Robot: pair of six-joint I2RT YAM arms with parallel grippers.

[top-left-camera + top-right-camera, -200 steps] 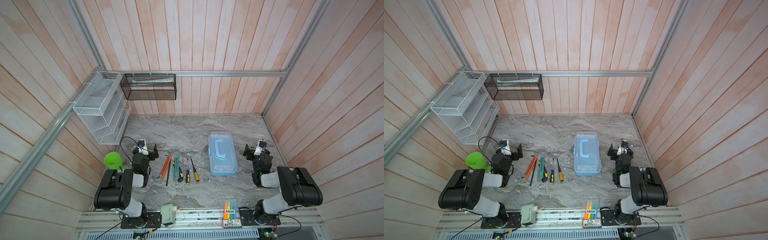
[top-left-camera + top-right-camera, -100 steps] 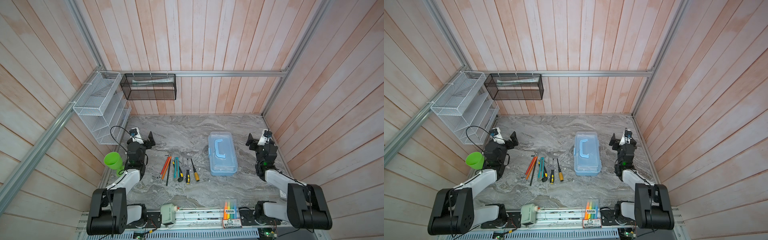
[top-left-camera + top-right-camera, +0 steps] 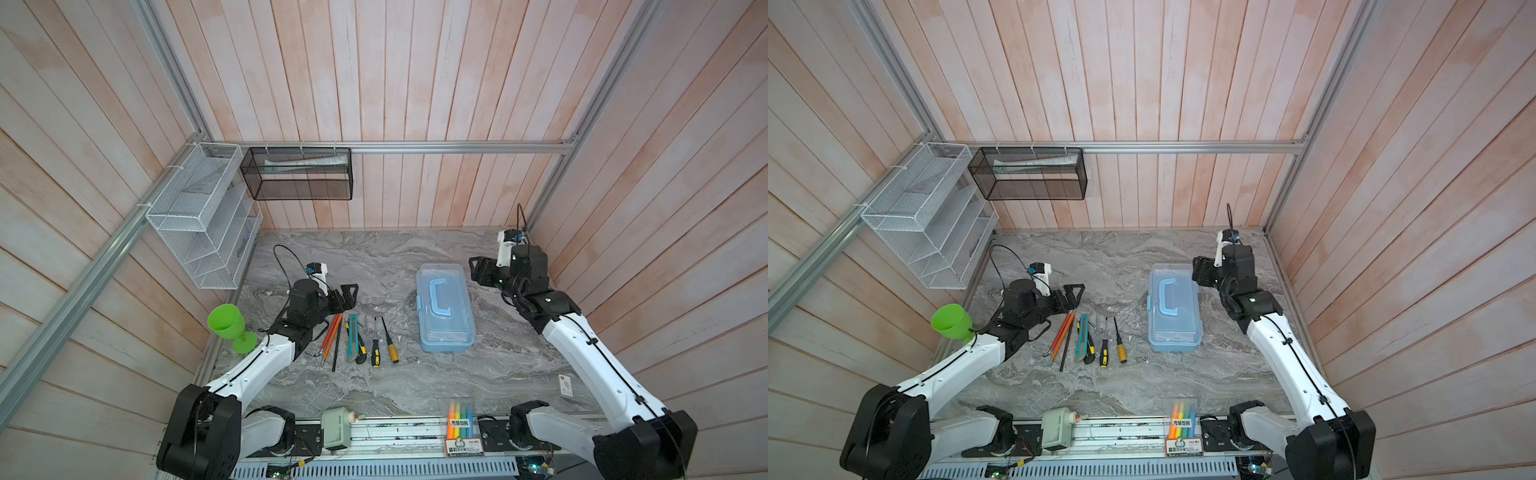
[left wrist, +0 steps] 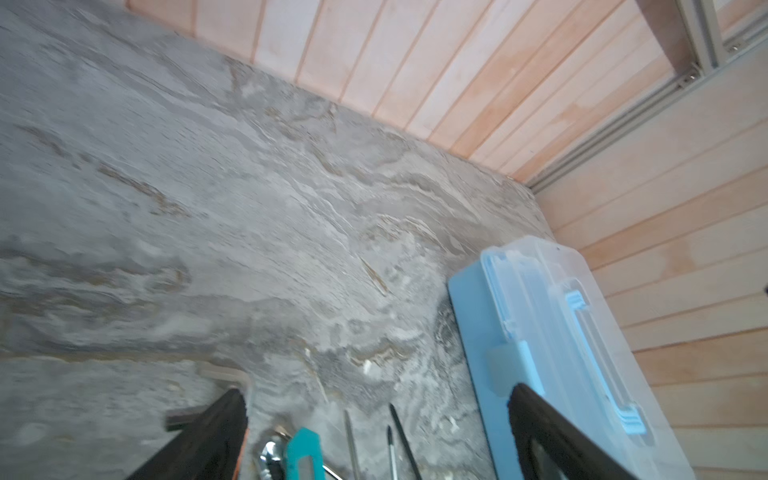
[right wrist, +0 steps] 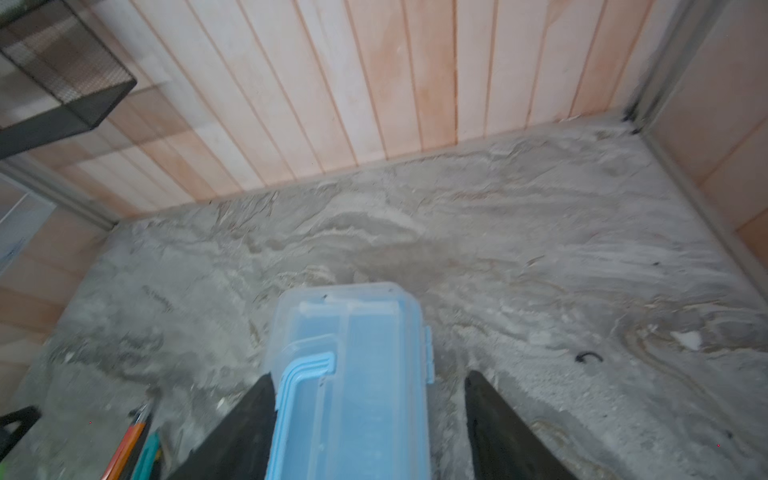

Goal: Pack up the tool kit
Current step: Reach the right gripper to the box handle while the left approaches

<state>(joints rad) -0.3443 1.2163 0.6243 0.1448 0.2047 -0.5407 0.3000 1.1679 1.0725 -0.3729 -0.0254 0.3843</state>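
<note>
One second ago already reached out over the table, but lower; now reach far forward on both sides. On the left, hangs with the left gripper (image 3: pixel 348 296) spread wide and empty, just over the far tips of the orange-handled tools (image 3: pixel 332 334), near the teal utility knife (image 3: pixel 353 338) and the screwdrivers (image 3: pixel 375 345). On the right, arrives with the right gripper (image 3: pixel 476 271) at the far right corner of the light-blue case (image 3: pixel 444 316), with jaws apart and seemingly not yet touching, though the wrist view is blurred. Leaves the case closed on the table (image 3: pixel 374 257), right of the tool row, unmoved. Means probably opening the lid first; nothing packed so far.
</note>
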